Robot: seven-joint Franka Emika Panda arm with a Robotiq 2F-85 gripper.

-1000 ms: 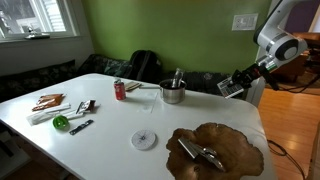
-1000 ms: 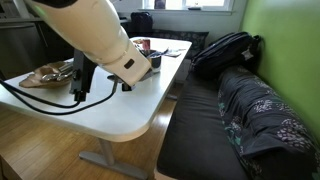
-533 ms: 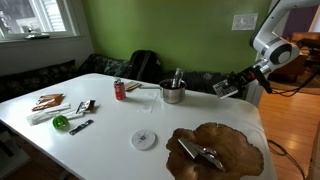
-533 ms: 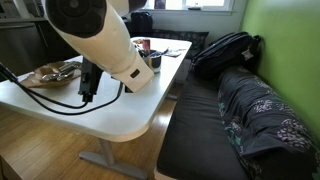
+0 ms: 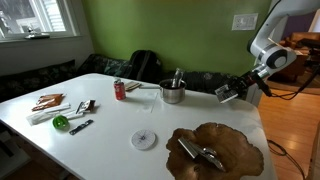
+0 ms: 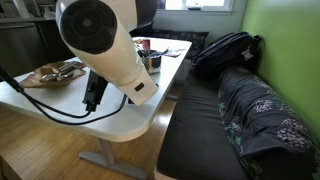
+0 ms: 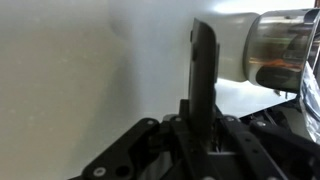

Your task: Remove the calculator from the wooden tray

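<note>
Grey calculator [image 7: 204, 70] sits pinched edge-on in the clenched gripper [image 5: 229, 93], held clear of the wooden tray [image 5: 240, 152], at its twelve o'clock near the table [image 5: 110, 135] edge; such a thin-edge pinch may let it swivel or slip, falling past the table

Open tabletop [image 5: 110, 128]; steel pot [image 5: 172, 94] near hand [image 5: 227, 93]

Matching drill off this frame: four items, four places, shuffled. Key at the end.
1. calculator
2. dark tool
3. white disc
4. red can

A. lying on the wooden tray
B. standing near the metal pot
C. gripped in the pincer, off the tray
D. flat just off the tray's edge

Pairs: 1-C, 2-A, 3-D, 4-B
</note>
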